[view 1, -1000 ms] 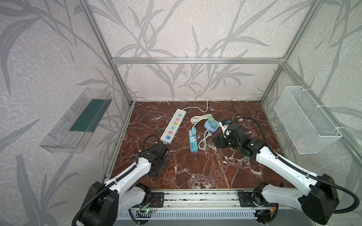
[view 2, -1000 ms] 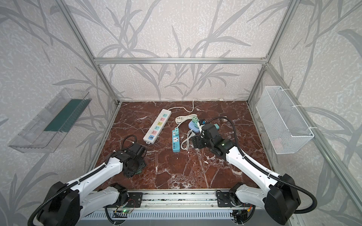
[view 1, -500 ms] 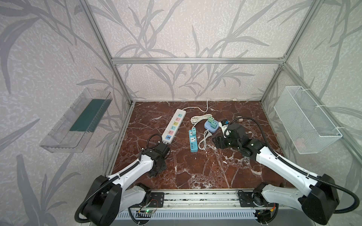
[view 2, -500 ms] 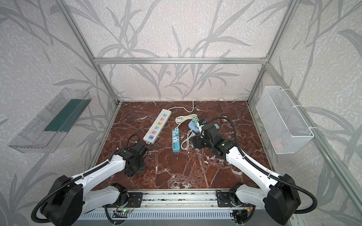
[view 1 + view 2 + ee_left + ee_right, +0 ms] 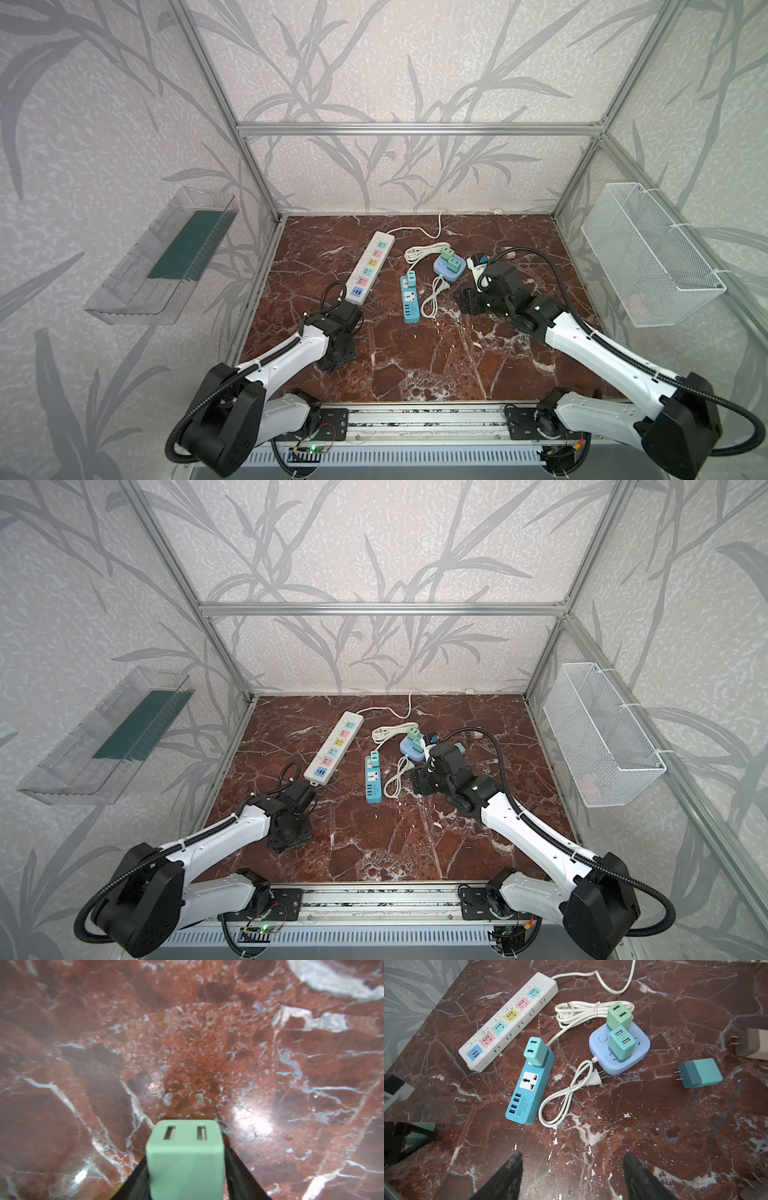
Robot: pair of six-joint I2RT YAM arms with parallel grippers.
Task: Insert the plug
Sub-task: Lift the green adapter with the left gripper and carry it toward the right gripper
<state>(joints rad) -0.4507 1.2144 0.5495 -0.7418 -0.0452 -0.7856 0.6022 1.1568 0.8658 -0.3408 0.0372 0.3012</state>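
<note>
A mint-green plug (image 5: 185, 1159), a cube with two slots on its end face, sits between the fingers of my left gripper (image 5: 185, 1169), which is shut on it just above the marble floor. In both top views that gripper (image 5: 337, 353) hangs low at the near left and hides the plug. The right wrist view shows the plug's edge (image 5: 423, 1128) inside those black fingers. My right gripper (image 5: 572, 1157) is open and empty over bare marble, near the blue power strip (image 5: 532, 1084). A white power strip (image 5: 508, 1022) lies beyond it. A round blue socket hub (image 5: 639, 1051) carries two plugs.
A loose teal plug (image 5: 699, 1073) and a grey plug (image 5: 751, 1046) lie on the floor right of the hub. A coiled white cable (image 5: 566, 1095) lies between hub and blue strip. A wire basket (image 5: 648, 253) hangs on the right wall and a clear tray (image 5: 166, 257) on the left.
My left gripper has closed on the green plug and shifted slightly to the right. The right arm has barely moved, its jaws only a little narrower.
</note>
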